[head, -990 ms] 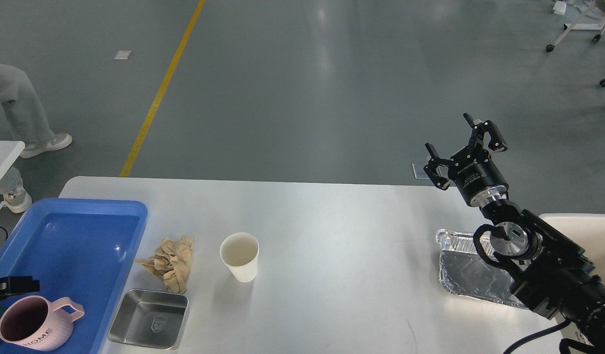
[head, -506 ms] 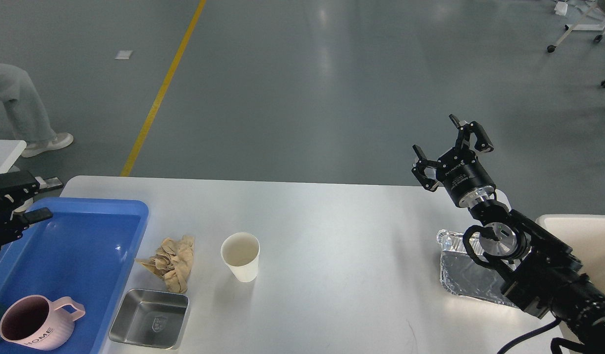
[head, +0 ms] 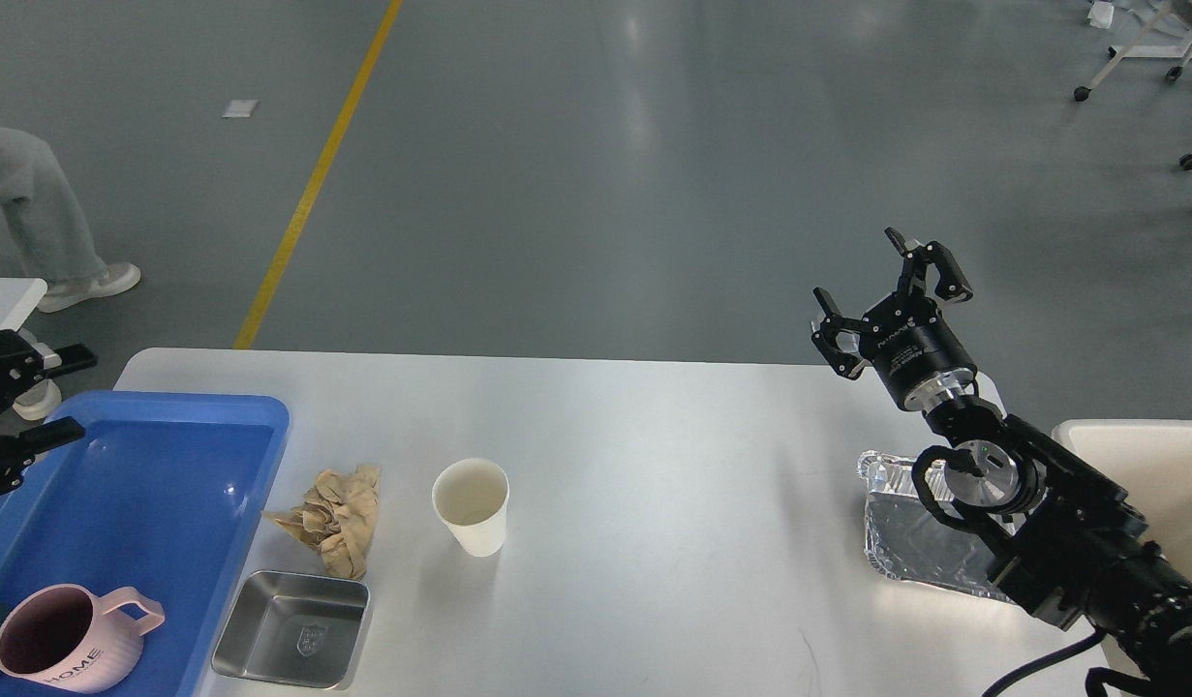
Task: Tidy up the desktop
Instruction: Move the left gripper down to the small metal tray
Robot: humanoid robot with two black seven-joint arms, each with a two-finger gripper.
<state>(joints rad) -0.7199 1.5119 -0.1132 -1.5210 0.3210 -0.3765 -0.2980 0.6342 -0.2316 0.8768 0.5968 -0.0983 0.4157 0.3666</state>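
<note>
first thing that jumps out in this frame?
The right gripper, fingers spread wide and empty, raised over the desktop's far right edge. Then the blue tray at the left, holding a pink mug in its near corner, and the white paper cup standing upright mid-table.

The left gripper (head: 36, 397), a second ago low beside the pink mug (head: 68, 636), has risen to the blue tray's (head: 198, 426) far left corner. The right gripper (head: 891, 295) has shifted slightly left, fingers spread.
</note>
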